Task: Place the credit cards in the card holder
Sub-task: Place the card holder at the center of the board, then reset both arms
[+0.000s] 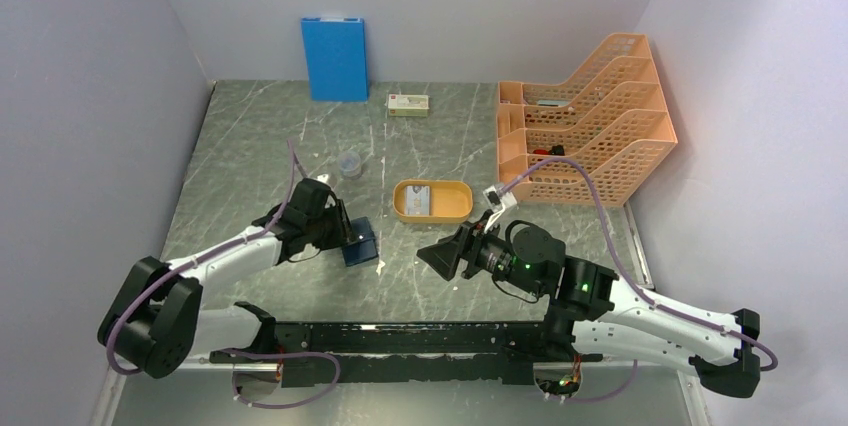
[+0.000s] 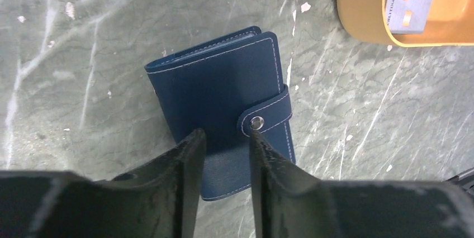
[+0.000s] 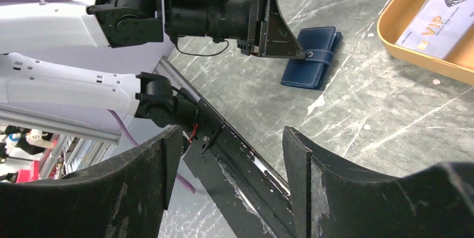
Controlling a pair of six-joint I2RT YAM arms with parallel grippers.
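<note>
Card holder lies snapped shut beside orange tray, strap edge facing it; left claw narrowly parted over it; right claw gapes empty.

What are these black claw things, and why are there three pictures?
They are two robot arms on a table, each ending in a two-finger claw. One picture looks down from above. The other two come from cameras on the wrists, so you see that claw up close. On the table are a closed dark blue card holder, an orange tray with a card inside, a blue board, a white box and an orange rack. The left gripper hangs open right over the card holder's snap. The right gripper is open too. Nothing is held.
</note>
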